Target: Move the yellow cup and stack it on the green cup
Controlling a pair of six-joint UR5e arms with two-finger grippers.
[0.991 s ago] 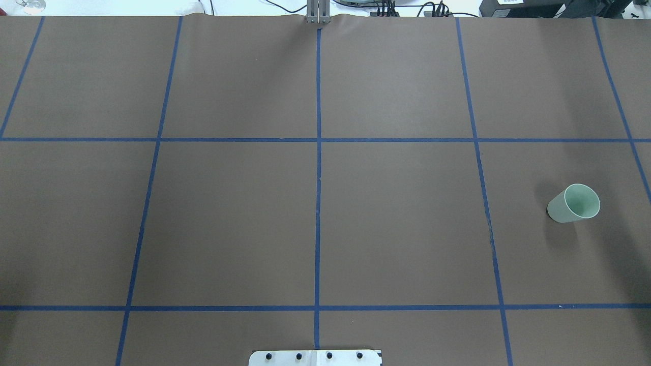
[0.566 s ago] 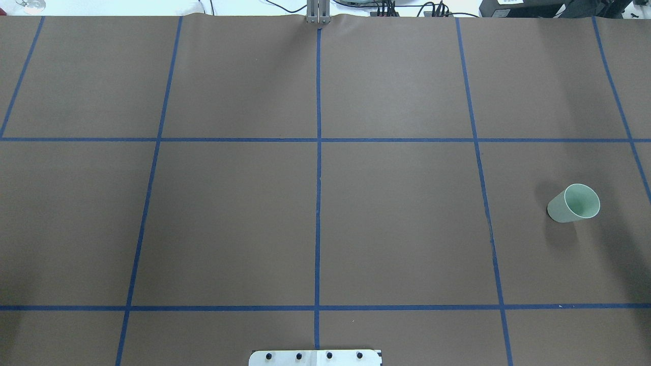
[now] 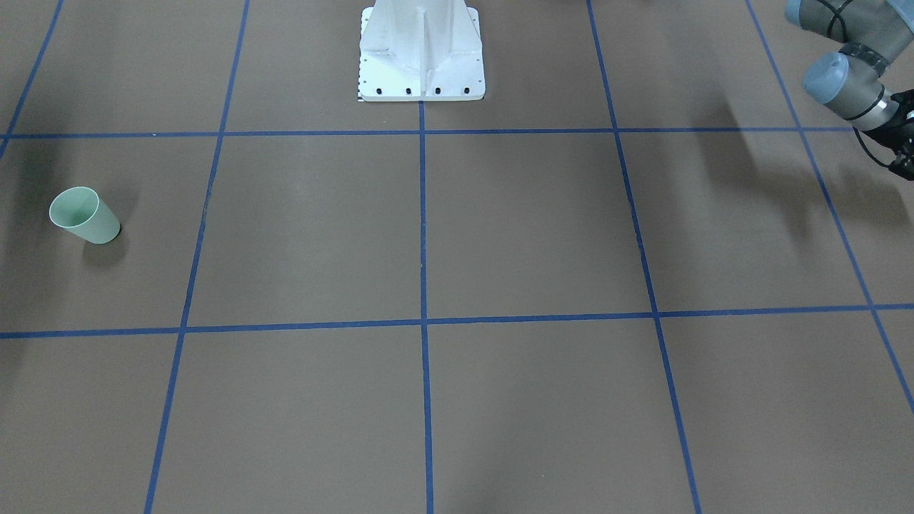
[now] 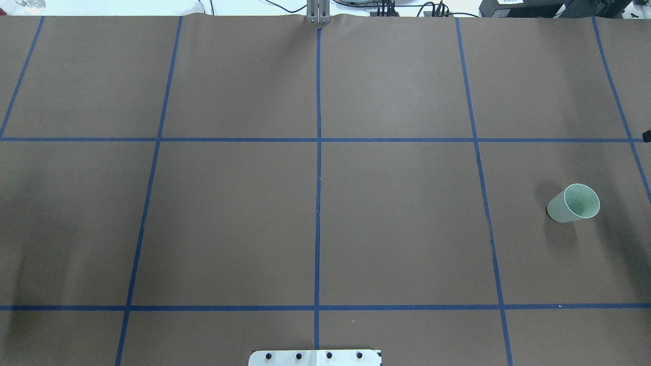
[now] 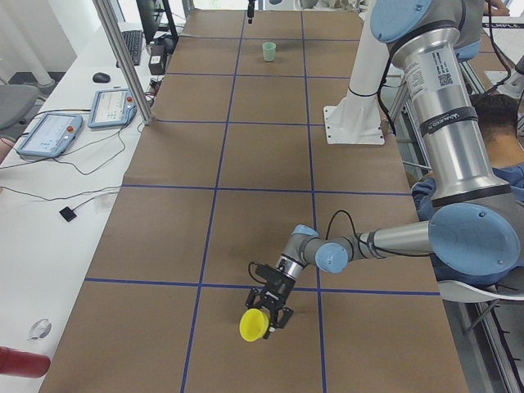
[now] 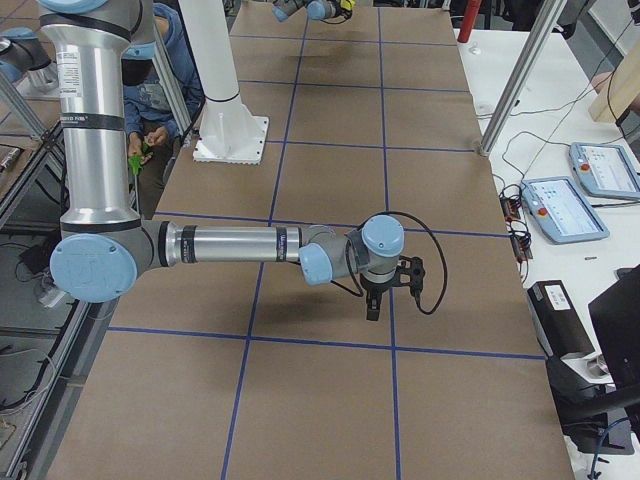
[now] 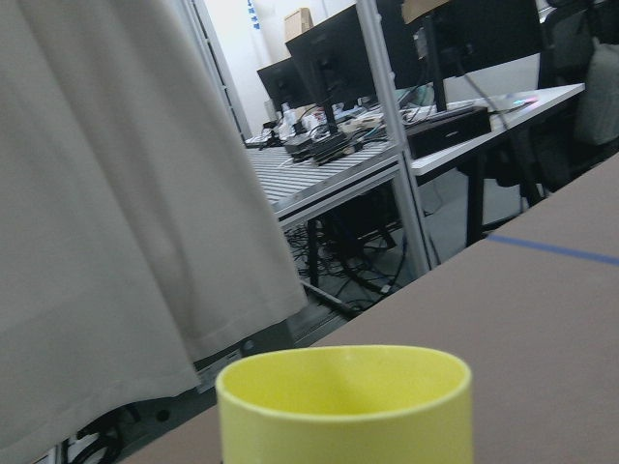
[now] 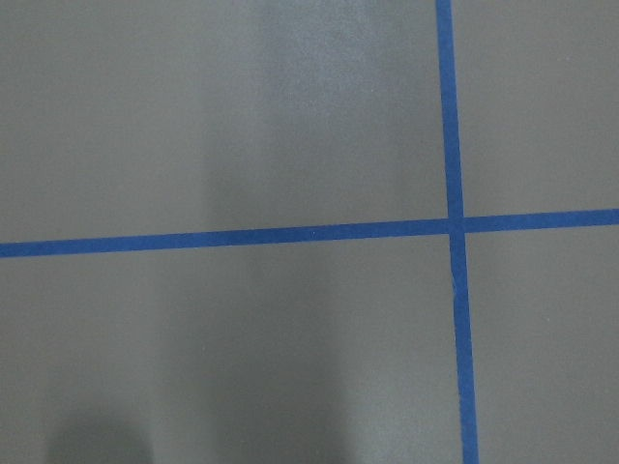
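The green cup (image 4: 573,203) stands upright on the brown table at the overhead view's right; it also shows in the front view (image 3: 84,215) and far off in the exterior left view (image 5: 268,51). The yellow cup (image 5: 254,325) is tilted just above the table at the robot's far left end, in my left gripper (image 5: 264,315). It fills the bottom of the left wrist view (image 7: 346,406), where the fingers are hidden. My right gripper (image 6: 372,310) points down over the table near the right end. It is open.
Blue tape lines (image 4: 318,203) divide the brown table into squares. The white robot base (image 3: 421,50) stands at the near middle edge. Side benches hold teach pendants (image 5: 49,135) (image 6: 590,205) and aluminium posts (image 5: 123,61). A person sits behind the robot (image 6: 150,100).
A small dark part of the right arm has appeared at the overhead view's right edge. Shadow has spread over the table's left side. The green cup has not moved.
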